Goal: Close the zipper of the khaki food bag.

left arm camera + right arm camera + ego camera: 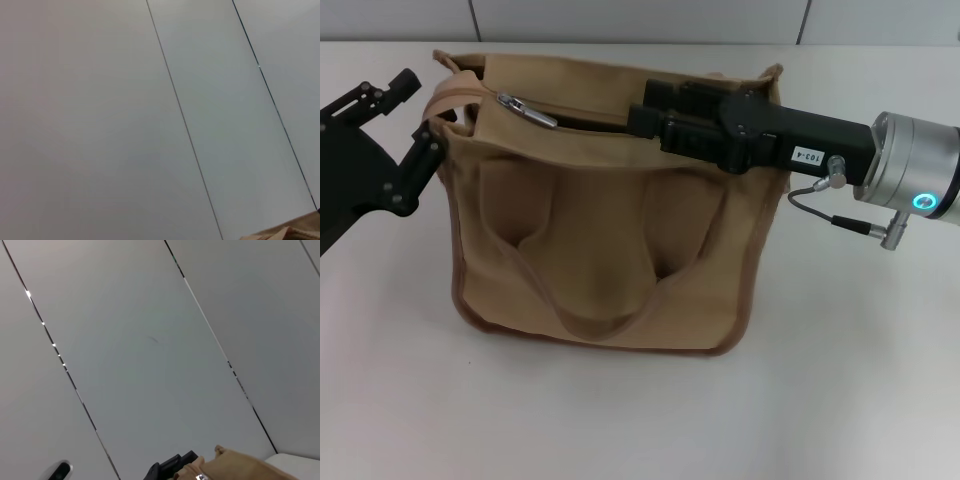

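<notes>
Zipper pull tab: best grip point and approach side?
Grip the silver pull tab of the zipper across its flat faces, coming from above. It lies exposed on the khaki food bag top, near the left end. The right gripper is nearest along the opening, probably.

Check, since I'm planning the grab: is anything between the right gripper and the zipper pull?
Nothing visible. Only the bag's open top lies between the right gripper and the zipper pull; the left gripper sits at its left corner.

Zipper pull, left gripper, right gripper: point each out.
zipper pull [525, 109], head view, on the silver tab.
left gripper [420, 150], head view, at the bag's left top corner.
right gripper [655, 115], head view, over the bag's top opening.
</notes>
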Motion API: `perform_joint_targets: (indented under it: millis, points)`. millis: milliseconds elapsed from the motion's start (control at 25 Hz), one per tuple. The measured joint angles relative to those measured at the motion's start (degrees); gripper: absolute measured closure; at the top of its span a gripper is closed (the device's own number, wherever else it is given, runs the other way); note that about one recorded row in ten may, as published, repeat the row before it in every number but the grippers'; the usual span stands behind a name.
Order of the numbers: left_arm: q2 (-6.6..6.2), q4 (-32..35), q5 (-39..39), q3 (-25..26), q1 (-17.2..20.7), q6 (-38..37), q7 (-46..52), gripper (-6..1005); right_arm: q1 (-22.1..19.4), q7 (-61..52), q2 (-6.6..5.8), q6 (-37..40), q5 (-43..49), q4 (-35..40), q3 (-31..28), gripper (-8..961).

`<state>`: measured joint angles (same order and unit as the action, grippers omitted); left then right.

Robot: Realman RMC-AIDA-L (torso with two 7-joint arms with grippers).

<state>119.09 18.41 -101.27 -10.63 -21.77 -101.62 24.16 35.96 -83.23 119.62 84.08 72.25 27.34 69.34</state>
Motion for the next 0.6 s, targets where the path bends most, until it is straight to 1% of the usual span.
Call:
perform_joint_targets:
  millis: [440, 600]
  points:
    - [0.0, -0.58, 0.03, -0.22, -0.9, 1.7, 0.41, 628, -0.01, 0.0, 0.0, 0.02, 0.0, -0.09, 0.0, 319]
    - [-0.17, -0.89, 0.04, 0.87, -1.01, 1.52, 2.34, 643, -0.05, 0.01, 0.0, 0.28, 0.0, -0.1, 0.0, 319]
